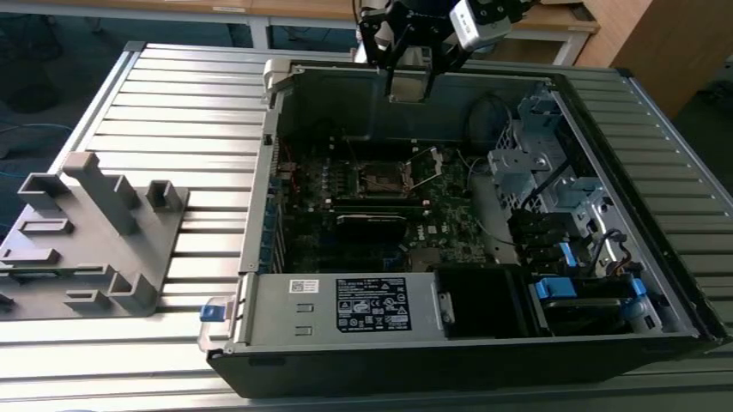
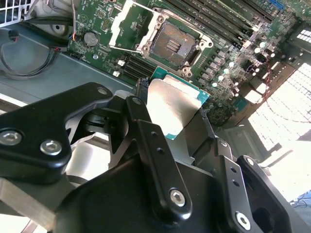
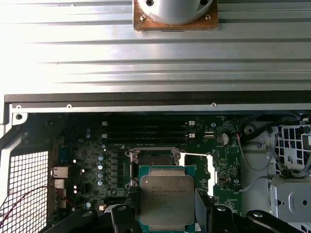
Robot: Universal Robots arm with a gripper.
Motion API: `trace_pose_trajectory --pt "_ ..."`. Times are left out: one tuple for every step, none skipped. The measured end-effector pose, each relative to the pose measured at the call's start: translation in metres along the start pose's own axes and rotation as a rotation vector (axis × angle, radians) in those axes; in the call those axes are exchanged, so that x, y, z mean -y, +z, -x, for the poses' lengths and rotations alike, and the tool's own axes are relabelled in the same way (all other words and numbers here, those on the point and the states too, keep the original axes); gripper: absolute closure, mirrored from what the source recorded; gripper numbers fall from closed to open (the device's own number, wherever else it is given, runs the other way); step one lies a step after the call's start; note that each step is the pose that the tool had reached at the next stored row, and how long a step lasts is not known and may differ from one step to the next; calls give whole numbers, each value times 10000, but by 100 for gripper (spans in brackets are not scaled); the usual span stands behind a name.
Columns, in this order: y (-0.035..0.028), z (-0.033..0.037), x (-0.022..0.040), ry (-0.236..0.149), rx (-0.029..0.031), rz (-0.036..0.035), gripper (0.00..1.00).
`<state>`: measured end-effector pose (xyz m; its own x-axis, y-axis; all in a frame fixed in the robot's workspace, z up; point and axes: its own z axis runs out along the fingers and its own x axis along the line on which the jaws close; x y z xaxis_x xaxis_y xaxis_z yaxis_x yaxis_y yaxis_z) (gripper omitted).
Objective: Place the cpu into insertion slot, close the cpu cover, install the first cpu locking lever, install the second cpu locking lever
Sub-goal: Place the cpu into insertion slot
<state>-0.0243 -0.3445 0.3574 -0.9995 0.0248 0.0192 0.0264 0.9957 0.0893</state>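
Silver-rimmed insertion slot (image 1: pixel 382 178) bare, dark centre exposed. Well above slot: gripper (image 1: pixel 410 86), fingers (image 2: pixel 146 121) pinching cpu (image 3: pixel 166 196) by opposite edges. Just beside slot, toward exterior view's right: cpu cover (image 1: pixel 427 163) tilted open. Judged first step, placement; calls for squaring cpu over slot, lowering flat.

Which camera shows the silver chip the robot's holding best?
First wrist view: the cpu faces it squarely. The second wrist view shows the cpu slanted, edges behind the fingers. In the exterior view it's too small to tell.
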Motion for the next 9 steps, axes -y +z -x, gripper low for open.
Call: trace_pose_trajectory --pt "5 0 0 0 1 3 46" --pt "8 0 1 0 0 1 46" --pt "12 0 1 0 0 -1 46" --pt "16 0 2 0 0 0 46" --pt "17 0 2 0 0 -1 46" --pt "17 0 2 0 -1 -2 46" --pt "17 0 2 0 -1 -2 46" --pt "20 0 2 0 -1 -1 46" --pt "24 0 3 0 0 -1 46"
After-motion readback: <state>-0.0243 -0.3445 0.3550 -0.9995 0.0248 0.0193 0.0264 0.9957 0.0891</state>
